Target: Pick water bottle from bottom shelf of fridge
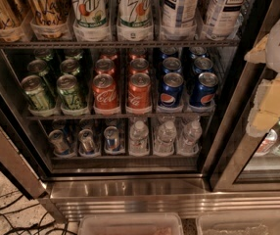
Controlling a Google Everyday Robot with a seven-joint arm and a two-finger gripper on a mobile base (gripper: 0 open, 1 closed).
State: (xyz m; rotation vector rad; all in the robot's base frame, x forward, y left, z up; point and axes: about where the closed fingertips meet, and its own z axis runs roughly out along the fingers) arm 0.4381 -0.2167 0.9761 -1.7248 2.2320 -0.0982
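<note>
Three water bottles (166,137) stand upright side by side on the bottom shelf (125,157) of the fridge (130,191), each in its own clear tray, from about 6 to 5 o'clock in my view. At 9 o'clock of them, on the same shelf, sit three silver-blue cans (86,141). The rack above, at 12 o'clock of the bottles, carries green cans (70,91), red cola cans (139,89) and blue cans (172,88). My gripper (272,106) hangs at the 3 o'clock edge of the view, outside the shelves and well apart from the bottles (white body above, yellowish pads below); it is fully open. Cables (3,214) lie on the floor at 8 o'clock.
</note>
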